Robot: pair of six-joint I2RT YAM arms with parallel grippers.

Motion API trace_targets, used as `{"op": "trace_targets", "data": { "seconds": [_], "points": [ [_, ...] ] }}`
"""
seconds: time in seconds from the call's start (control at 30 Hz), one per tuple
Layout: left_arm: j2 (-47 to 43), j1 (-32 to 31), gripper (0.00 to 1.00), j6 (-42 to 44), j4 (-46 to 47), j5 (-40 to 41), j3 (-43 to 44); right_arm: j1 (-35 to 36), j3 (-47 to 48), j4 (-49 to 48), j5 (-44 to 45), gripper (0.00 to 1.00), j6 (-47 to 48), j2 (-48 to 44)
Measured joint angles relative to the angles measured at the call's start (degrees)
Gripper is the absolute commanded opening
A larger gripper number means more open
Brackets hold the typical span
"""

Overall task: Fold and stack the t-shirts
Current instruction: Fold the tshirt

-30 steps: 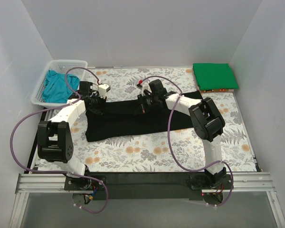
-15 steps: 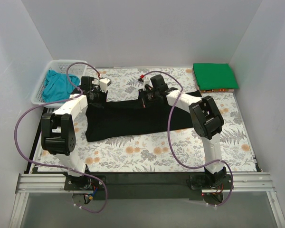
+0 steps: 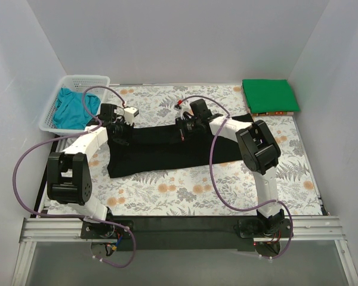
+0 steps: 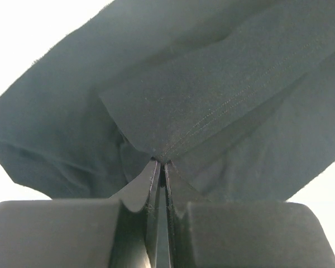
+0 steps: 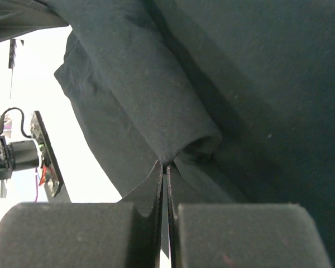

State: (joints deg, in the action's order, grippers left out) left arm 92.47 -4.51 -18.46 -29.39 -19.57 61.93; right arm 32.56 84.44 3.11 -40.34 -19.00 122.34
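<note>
The black t-shirt (image 3: 167,152) lies in a long band across the middle of the table. My left gripper (image 3: 120,126) is shut on its far left edge; the pinched hem shows in the left wrist view (image 4: 201,106), with the gripper (image 4: 161,165) closed on the cloth. My right gripper (image 3: 185,126) is shut on the far edge near the middle; the right wrist view shows the gripper (image 5: 166,165) pinching a rolled fold of the black shirt (image 5: 173,106). The green t-shirt (image 3: 268,95) lies folded at the far right. The teal t-shirt (image 3: 70,107) is crumpled in the basket.
A white mesh basket (image 3: 86,80) stands at the far left corner. The green shirt rests on a wooden board (image 3: 274,112). The table has a floral cover (image 3: 185,190). White walls close in the left, back and right sides.
Both grippers rose and moved away from the near edge with the shirt's far edge half a second ago, then came back toward me and down. Both stay shut on the black shirt.
</note>
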Motion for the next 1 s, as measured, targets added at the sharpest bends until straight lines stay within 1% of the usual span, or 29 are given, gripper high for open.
{"op": "trace_targets", "data": {
  "seconds": [0.23,0.67,0.7,0.73,0.8,0.83,0.87,0.9,0.93,0.97,1.0],
  "points": [
    [-2.9,0.0,0.0,-0.4,-2.1,0.1,-3.0,1.0,-2.1,0.1,-1.6,0.01,-0.6,-0.2],
    [-2.3,0.0,0.0,0.3,-6.4,1.3,-3.5,3.6,-4.8,0.8,-3.9,0.01,-2.7,-1.1],
    [-2.3,0.0,0.0,0.4,-6.7,1.4,-3.5,3.6,-4.9,0.9,-4.0,0.04,-2.8,-1.1],
    [-2.2,0.0,0.0,0.5,-6.9,1.5,-3.5,3.6,-5.1,0.9,-4.2,0.16,-2.9,-1.1],
    [-2.2,0.0,0.0,0.5,-7.3,1.6,-3.5,3.6,-5.5,1.3,-4.6,0.27,-3.3,-1.1],
    [-2.2,0.0,0.07,0.6,-7.6,1.8,-3.5,3.6,-5.6,1.7,-4.9,0.39,-3.3,-1.1],
    [-2.2,0.0,0.17,0.7,-7.9,1.9,-3.5,3.6,-5.6,2.3,-5.1,0.44,-3.2,-1.2],
    [-2.2,0.2,0.25,1.0,-8.2,1.9,-3.5,3.6,-5.6,2.8,-5.6,0.49,-2.5,-1.2],
    [-2.2,0.3,0.32,1.2,-8.6,1.7,-3.5,3.6,-5.6,3.6,-6.1,0.57,-1.9,-1.5],
    [-2.3,0.5,0.42,1.3,-9.1,1.5,-3.5,3.6,-5.6,4.6,-6.5,0.59,-1.5,-1.8],
    [-2.4,0.8,0.43,1.1,-9.9,0.9,-3.4,3.5,-5.6,5.8,-6.6,0.61,-0.5,-2.6]
  ]
}}
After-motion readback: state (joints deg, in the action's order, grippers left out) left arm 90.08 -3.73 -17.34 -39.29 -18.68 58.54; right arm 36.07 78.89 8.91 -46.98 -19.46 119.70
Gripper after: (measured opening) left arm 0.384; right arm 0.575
